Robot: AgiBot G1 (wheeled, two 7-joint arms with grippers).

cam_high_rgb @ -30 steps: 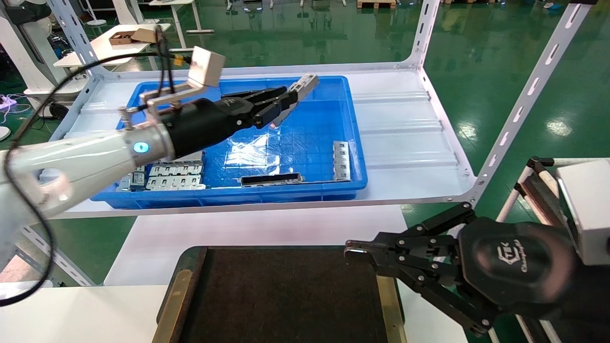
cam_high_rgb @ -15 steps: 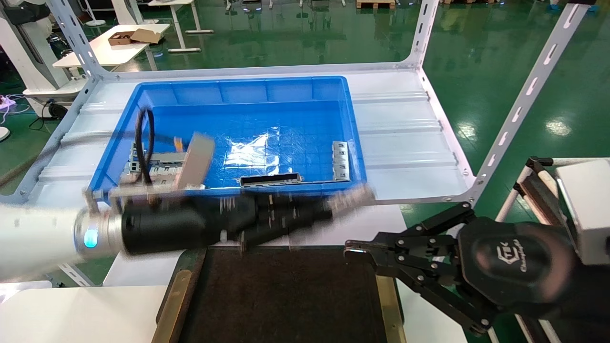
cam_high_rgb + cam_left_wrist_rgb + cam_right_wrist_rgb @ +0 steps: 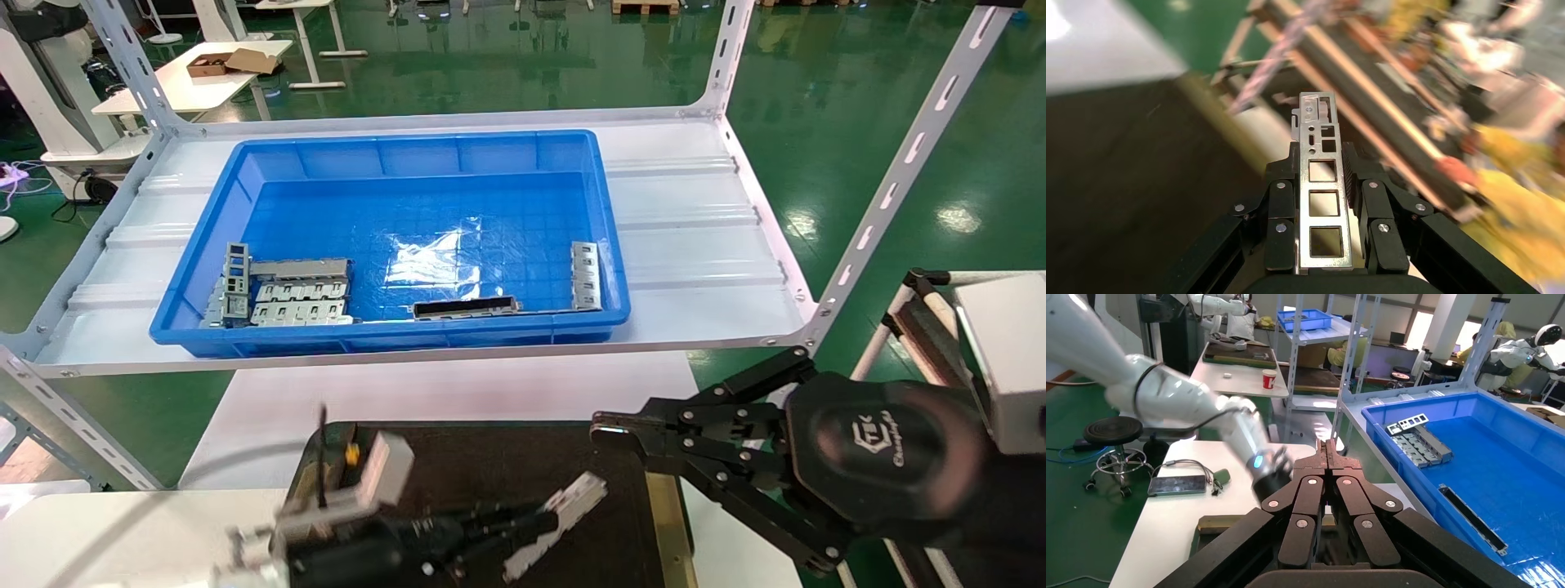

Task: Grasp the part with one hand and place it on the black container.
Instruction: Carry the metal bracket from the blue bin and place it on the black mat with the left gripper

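The left hand [image 3: 490, 527], fingers closed on the part [image 3: 556, 523], holds it above the black container [image 3: 490, 465] with its long axis slanting toward the parked right hand [image 3: 621, 429], whose fingers are pressed together on nothing.

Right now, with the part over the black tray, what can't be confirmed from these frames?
- Head view: the left hand is motion-blurred, so whether the part touches the black container is unclear.
- Left wrist view: the fingers cover the part's side edges; its near end shows just above the palm.
- Right wrist view: the right hand hides most of the container.
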